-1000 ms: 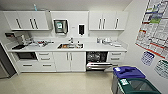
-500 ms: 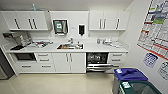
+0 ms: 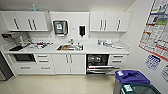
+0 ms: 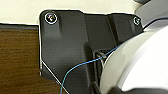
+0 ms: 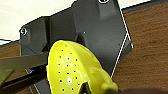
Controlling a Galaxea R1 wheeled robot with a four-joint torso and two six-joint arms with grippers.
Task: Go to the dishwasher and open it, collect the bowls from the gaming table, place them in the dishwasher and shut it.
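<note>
Kitchenette: dishwasher [image 3: 98, 63] open under counter [image 3: 100, 50]; yellow perforated bowl [image 5: 72, 70] at right jaws, grip unclear.

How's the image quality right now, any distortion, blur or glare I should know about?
Head view: wide-angle bowing of the cabinets, soft overall, lit evenly; the open dishwasher interior reads dark. Right wrist view: the yellow perforated bowl is close and blurred, with bright spots. Left wrist view: soft, a glint on a round fitting.

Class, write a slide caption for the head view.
Kitchenette with white cabinets, a sink and the dishwasher with its door down.
</note>
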